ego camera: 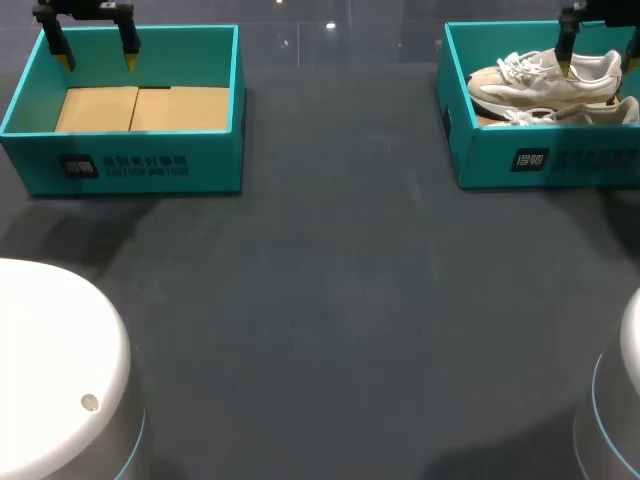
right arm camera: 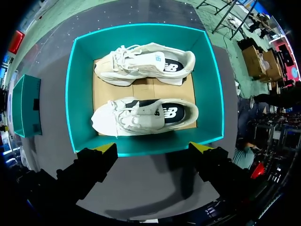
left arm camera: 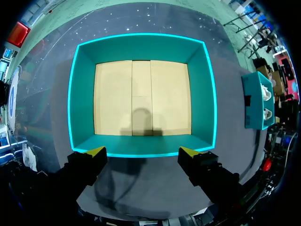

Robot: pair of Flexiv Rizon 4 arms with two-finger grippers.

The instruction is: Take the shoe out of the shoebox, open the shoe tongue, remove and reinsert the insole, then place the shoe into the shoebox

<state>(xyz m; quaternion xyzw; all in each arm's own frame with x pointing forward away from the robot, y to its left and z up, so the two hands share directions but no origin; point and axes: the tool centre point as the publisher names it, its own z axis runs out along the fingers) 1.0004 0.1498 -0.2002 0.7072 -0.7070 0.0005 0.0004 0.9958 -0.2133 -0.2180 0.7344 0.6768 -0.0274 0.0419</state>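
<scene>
My right claw hangs wide over the shoebox, so I'd lower it squarely across the nearer shoe at midfoot, gripping both sides, while my left claw hovers wide over the empty box.

In the head view the right-hand teal cardboard shoebox runs off the picture's side edge. Its front wall hides the lower part of the nearer white lace-up trainer, whose far end is cut off too.
</scene>
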